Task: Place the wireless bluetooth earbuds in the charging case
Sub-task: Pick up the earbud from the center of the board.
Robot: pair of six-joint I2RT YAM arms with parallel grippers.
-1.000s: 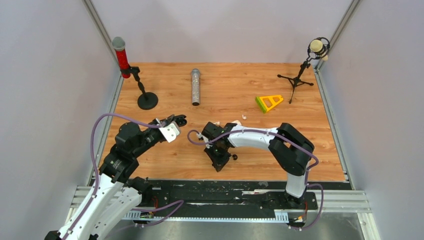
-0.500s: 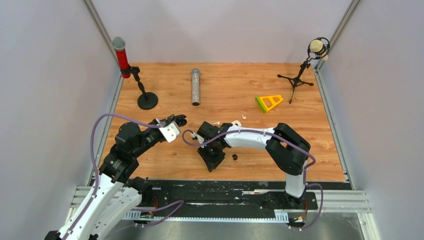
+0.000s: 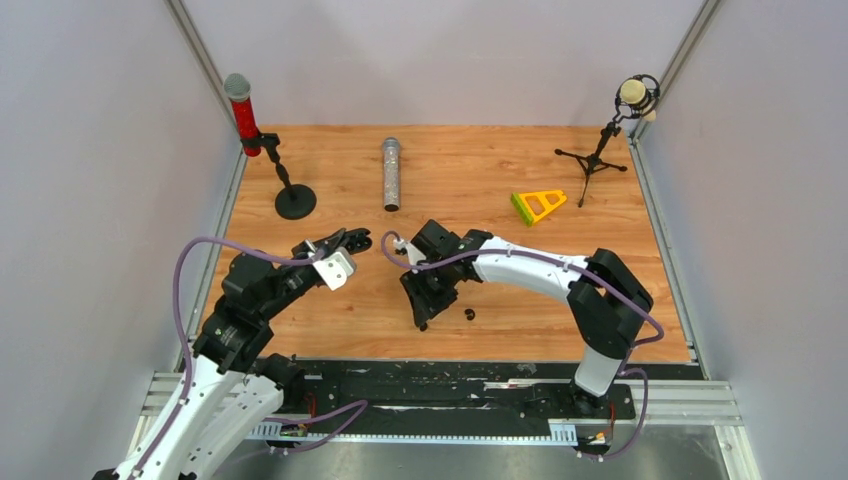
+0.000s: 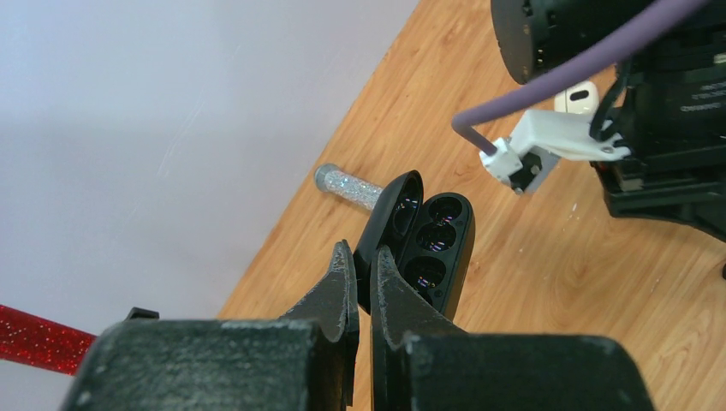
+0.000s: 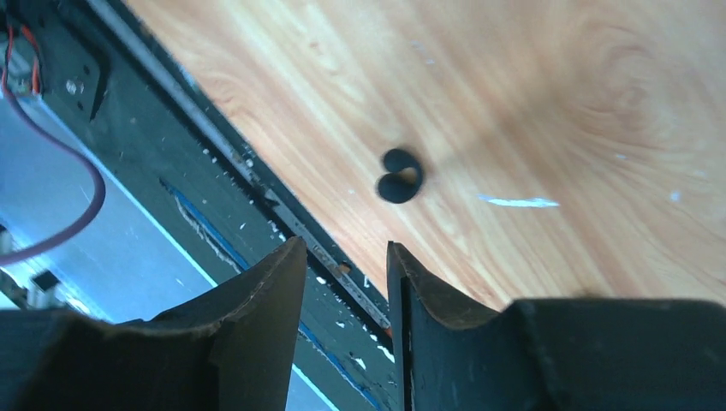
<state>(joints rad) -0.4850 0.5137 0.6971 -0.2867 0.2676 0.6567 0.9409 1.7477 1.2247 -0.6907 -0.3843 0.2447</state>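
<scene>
My left gripper point(image 4: 364, 253) is shut on the lid of an open black charging case point(image 4: 437, 244), held above the table with its empty sockets showing. In the top view the case point(image 3: 356, 240) sits at the tip of the left gripper point(image 3: 338, 247). One rounded black earbud point(image 5: 399, 175) lies on the wood just ahead of my open, empty right gripper point(image 5: 342, 248). In the top view it point(image 3: 469, 314) lies right of the right gripper point(image 3: 424, 316). A white earbud point(image 4: 575, 97) shows behind the right arm's cable plug. The other earbuds are hidden.
A thin white sliver point(image 5: 518, 202) lies near the black earbud. A red microphone on a round stand point(image 3: 295, 202), a silver glitter microphone point(image 3: 391, 173), a yellow-green wedge point(image 3: 538, 205) and a tripod microphone point(image 3: 595, 158) stand farther back. The black front rail point(image 3: 440, 380) runs close below the right gripper.
The right arm has stretched out, its wrist moving farther back and covering the white bits near the table's middle. The left arm shifted slightly, still holding the case. The black earbud has not moved.
</scene>
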